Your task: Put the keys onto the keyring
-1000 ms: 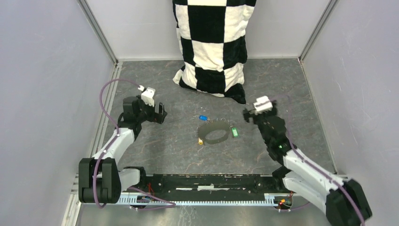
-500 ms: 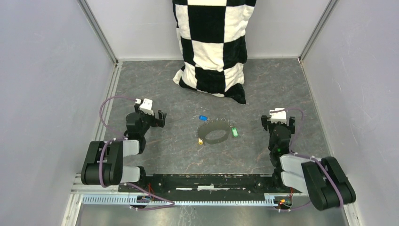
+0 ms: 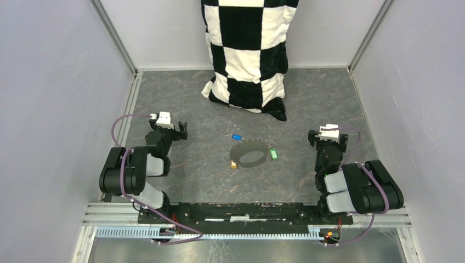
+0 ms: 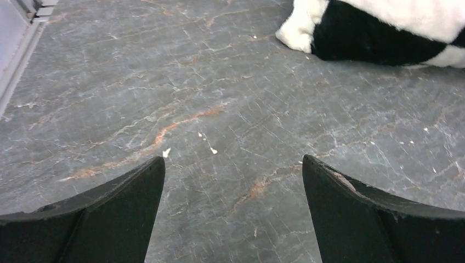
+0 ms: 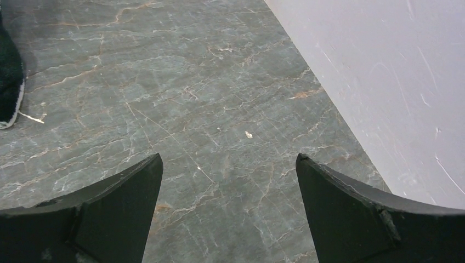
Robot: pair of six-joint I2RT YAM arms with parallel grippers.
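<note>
The dark grey-olive keyring strap point(image 3: 248, 154) lies as a loop on the table's middle. The blue key point(image 3: 237, 137) lies just behind it, the green key point(image 3: 273, 154) at its right side, the yellow key point(image 3: 233, 164) at its front left. Thin silver rings show faintly by the strap. My left gripper point(image 3: 168, 131) is folded back at the left, open and empty point(image 4: 233, 164). My right gripper point(image 3: 328, 136) is folded back at the right, open and empty point(image 5: 229, 161). Neither wrist view shows keys or strap.
A black-and-white checkered cloth point(image 3: 247, 55) hangs at the back middle and rests on the table; its edge shows in the left wrist view point(image 4: 378, 33). Grey walls enclose left, right point(image 5: 395, 82) and back. The arm bases' rail point(image 3: 241, 211) runs along the near edge.
Both arms have drawn back and folded down towards their bases, away from the keyring. The keys and strap have not moved.
</note>
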